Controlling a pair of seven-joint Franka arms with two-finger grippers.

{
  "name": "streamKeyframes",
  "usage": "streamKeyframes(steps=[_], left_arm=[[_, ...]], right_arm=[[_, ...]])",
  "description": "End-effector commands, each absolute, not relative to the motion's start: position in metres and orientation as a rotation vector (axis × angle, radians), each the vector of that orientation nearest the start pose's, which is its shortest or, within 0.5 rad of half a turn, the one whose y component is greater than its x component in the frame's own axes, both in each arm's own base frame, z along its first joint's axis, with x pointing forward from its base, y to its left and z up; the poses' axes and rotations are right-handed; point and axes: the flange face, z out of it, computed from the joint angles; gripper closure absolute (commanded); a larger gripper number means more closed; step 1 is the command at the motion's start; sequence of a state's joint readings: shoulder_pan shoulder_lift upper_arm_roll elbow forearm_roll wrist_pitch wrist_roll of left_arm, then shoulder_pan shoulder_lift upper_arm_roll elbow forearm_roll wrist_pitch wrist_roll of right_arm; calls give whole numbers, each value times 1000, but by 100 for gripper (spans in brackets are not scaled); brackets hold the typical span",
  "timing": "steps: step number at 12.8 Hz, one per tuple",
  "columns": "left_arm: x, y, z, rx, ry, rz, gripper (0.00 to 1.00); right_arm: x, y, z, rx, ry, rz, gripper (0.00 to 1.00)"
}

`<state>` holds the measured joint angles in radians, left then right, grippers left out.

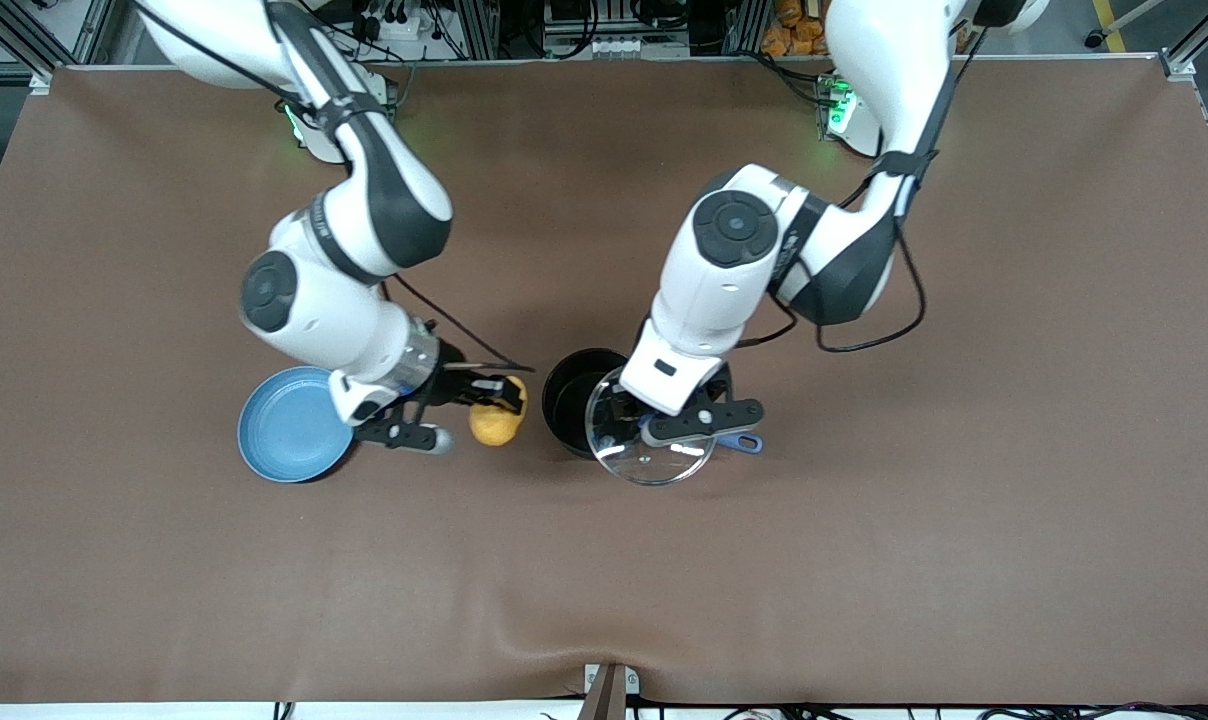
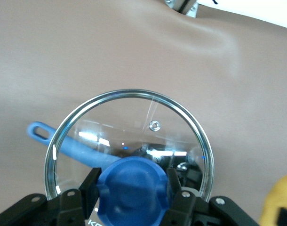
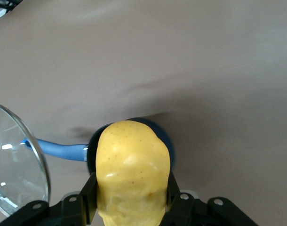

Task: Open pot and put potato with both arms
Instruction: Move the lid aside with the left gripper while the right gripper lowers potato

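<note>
Nearest the front camera, the glass lid (image 1: 650,448) hangs in the air, lifted off the pot (image 1: 576,400) and overlapping the pot's rim on the side toward the camera. The left gripper (image 1: 664,425) is clenched on the lid's blue knob (image 2: 131,186), a finger (image 2: 89,186) pressed against each side of it. Through the glass in the left wrist view, the pot's blue handle (image 2: 70,148) shows below, its end hole clear of the lid's edge. In the front view only the handle's tip (image 1: 744,441) pokes out beside the gripper, toward the left arm's end of the table.

Beside the pot, toward the right arm's end, the right gripper (image 1: 499,392) grasps the potato (image 1: 497,412) between its fingers and holds it up over the brown table (image 1: 864,560), just short of the pot's rim. In the right wrist view the potato (image 3: 131,174) fills the jaws, with the pot's dark rim (image 3: 162,134) showing below it.

A blue plate (image 1: 289,425) lies on the table under the right arm's wrist, well apart from the pot.

Farther back, the pot stands open, its black inside bare.
</note>
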<state>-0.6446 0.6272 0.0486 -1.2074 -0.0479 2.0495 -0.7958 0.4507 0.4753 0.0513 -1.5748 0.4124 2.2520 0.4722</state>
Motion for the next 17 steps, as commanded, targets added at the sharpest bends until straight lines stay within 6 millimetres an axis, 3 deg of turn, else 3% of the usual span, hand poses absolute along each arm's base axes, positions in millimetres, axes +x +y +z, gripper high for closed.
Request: streamKeyframes(steps=[1,4,7,11,17], left_arm=[[620,-397,451,-3246,-277,-172,100],[634,-346,448,-3199,-220,-75,100],[646,-308,444,-3182,-194,-43,100],[655,-272,428,-3162,-223,6,100],[672,-223,371,-3108,-271,76,100]], right_arm=[[599,398,357,-2713,263,-30,100],[579,434,316,-2799,121,-74,100],[564,460,280,-2855,-5,-136,100],[558,468,252,-2881,-59,-164,100],[556,478,224,-2892,-60,-198,100]])
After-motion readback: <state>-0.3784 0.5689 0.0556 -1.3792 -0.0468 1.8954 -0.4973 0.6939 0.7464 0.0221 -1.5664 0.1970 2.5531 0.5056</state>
